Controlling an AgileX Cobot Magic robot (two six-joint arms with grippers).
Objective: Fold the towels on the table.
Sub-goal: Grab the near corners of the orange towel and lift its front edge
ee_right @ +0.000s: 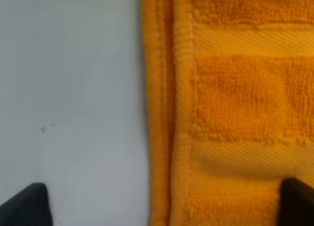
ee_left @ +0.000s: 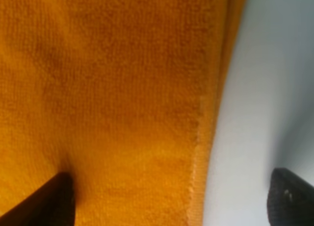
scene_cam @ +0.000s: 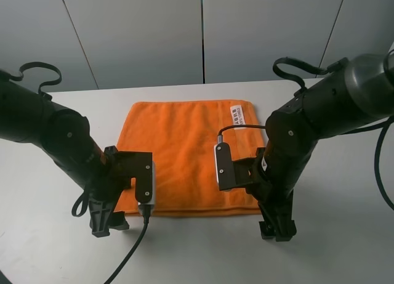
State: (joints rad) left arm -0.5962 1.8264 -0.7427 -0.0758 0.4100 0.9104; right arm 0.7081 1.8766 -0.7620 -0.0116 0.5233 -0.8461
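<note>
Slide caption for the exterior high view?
Left end effector and right end effector, both open, at the near corners of a bright orange terry-cloth towel on a white tabletop.

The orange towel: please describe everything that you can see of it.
The towel is bright orange terry cloth, roughly square, lying flat on the white table. It has stitched hems, smoother woven bands near one edge, and a small white printed label at its far right corner. The left gripper and right gripper, both open, each straddle the front edge near a front corner; contact is unclear.
</note>
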